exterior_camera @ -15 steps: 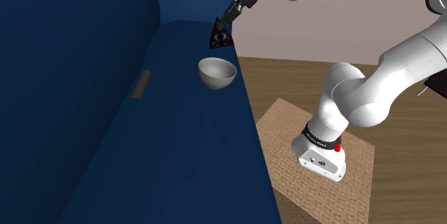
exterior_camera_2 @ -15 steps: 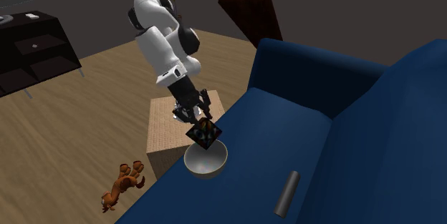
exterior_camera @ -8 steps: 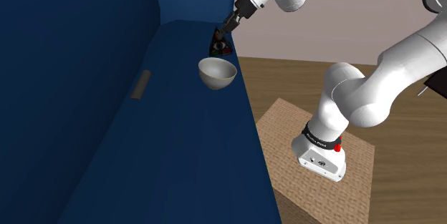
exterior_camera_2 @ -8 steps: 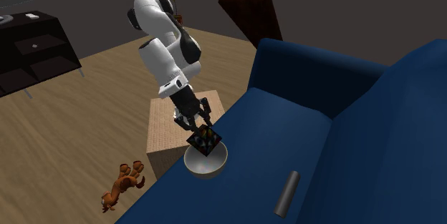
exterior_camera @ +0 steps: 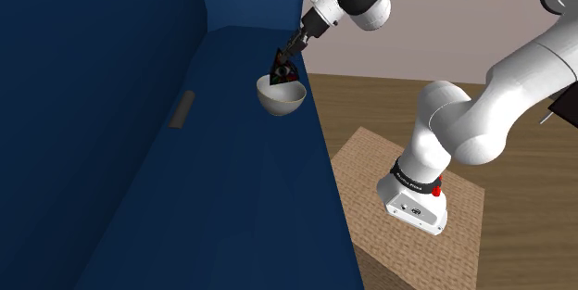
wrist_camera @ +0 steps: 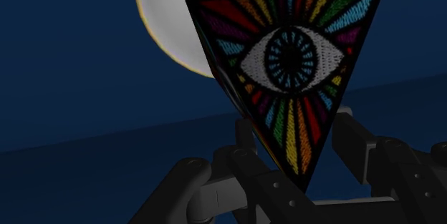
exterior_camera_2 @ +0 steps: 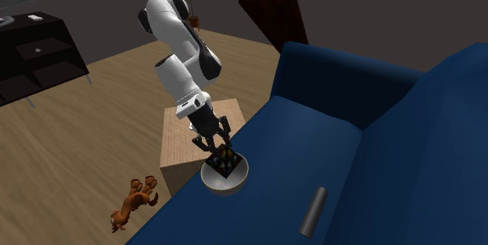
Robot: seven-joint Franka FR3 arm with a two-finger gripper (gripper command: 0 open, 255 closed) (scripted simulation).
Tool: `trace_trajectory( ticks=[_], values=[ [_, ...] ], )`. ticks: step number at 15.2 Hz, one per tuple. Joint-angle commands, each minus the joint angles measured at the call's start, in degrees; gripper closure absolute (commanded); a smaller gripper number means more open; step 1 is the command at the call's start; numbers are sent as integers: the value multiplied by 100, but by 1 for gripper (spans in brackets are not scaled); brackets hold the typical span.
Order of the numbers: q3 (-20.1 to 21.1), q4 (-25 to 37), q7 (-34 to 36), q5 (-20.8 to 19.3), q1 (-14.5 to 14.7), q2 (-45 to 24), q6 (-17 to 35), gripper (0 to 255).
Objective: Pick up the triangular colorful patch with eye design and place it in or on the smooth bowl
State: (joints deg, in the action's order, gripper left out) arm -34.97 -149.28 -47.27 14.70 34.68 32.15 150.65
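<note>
Lowering had carried on: against a second ago, the gripper (exterior_camera: 289,47) had come down from above the bowl (exterior_camera: 282,103), and the triangular patch (exterior_camera: 281,69) now seemed to dip its lower edge inside the rim. I judged the carry nearly finished — only the release remained.

The black fingers (wrist_camera: 354,144) stayed clamped on the patch's pointed corner. In the wrist view the eye design faced the camera, with the pale bowl behind it. The patch hung on edge, not flat, roughly over the bowl's middle in the second exterior view.

The arm (exterior_camera: 482,121) reached from its stand up and across to the edge of the blue sofa (exterior_camera: 232,177) seat — wrist pitched steeply down, fingers aimed into the bowl.
</note>
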Motion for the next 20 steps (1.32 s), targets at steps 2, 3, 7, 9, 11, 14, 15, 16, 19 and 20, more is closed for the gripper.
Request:
trace_trajectory(
  ticks=[2,3,7,9,11,14,15,16,19,20],
  values=[
    [-37,-27,-41,19,22,-14,47,255],
    [-37,-27,-41,19,22,-14,47,255],
    [-37,-27,-41,19,22,-14,48,255],
    [-37,-26,-41,20,23,-15,48,0],
    [-36,-27,-41,19,22,-14,47,0],
    [72,-20,52,-113,-164,168,-162,0],
    [166,-2,132,-228,-332,344,-375,0],
    [245,26,202,-331,-481,514,-590,0],
    [302,55,249,-400,-591,642,-761,0],
    [302,54,250,-400,-591,642,-761,0]
  ],
)
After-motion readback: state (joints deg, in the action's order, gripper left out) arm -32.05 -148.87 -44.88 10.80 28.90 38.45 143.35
